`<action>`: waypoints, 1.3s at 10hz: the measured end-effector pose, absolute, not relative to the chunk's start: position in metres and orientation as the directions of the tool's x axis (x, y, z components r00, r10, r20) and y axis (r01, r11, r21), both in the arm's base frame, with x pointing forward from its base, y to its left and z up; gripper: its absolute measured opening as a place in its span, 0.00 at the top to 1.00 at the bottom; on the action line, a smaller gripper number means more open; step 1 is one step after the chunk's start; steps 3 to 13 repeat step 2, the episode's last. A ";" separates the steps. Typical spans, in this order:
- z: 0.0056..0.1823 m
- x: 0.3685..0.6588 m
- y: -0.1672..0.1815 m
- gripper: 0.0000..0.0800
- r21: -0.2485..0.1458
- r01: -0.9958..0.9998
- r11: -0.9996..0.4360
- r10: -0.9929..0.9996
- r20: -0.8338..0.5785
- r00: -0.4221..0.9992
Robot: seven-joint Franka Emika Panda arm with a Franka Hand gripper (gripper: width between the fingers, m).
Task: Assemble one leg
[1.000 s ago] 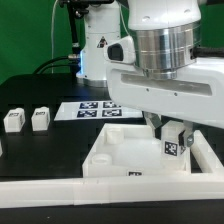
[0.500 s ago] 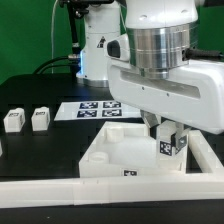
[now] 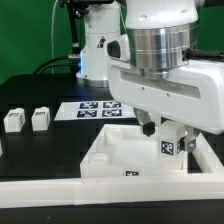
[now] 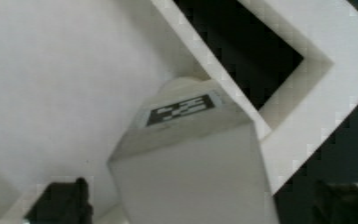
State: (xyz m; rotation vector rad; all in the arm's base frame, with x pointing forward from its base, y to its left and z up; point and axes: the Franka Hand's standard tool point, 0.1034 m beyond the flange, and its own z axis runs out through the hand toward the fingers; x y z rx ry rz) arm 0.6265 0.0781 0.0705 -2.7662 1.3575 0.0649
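Note:
My gripper (image 3: 166, 134) is open around a leg (image 3: 170, 146), a small white block with a black-and-white marker on its face. The leg stands upright at a corner of the large white square piece (image 3: 115, 152) on the exterior view's right. I cannot tell whether the leg's lower end touches the piece. In the wrist view the leg (image 4: 190, 150) runs out from between my dark fingers (image 4: 60, 203) toward the square piece (image 4: 69, 80). Its marker faces the camera.
Two more small white legs (image 3: 13, 121) (image 3: 40, 119) stand on the black table at the exterior view's left. The marker board (image 3: 95, 108) lies behind the square piece. A long white rail (image 3: 50, 192) runs along the front. A robot base stands at the back.
The gripper and the leg have shifted only slightly over the corner of the square piece. The other parts have not moved.

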 end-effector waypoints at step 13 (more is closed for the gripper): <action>0.071 0.627 0.078 0.19 -0.035 -0.791 -0.611 -0.789 -0.064 0.611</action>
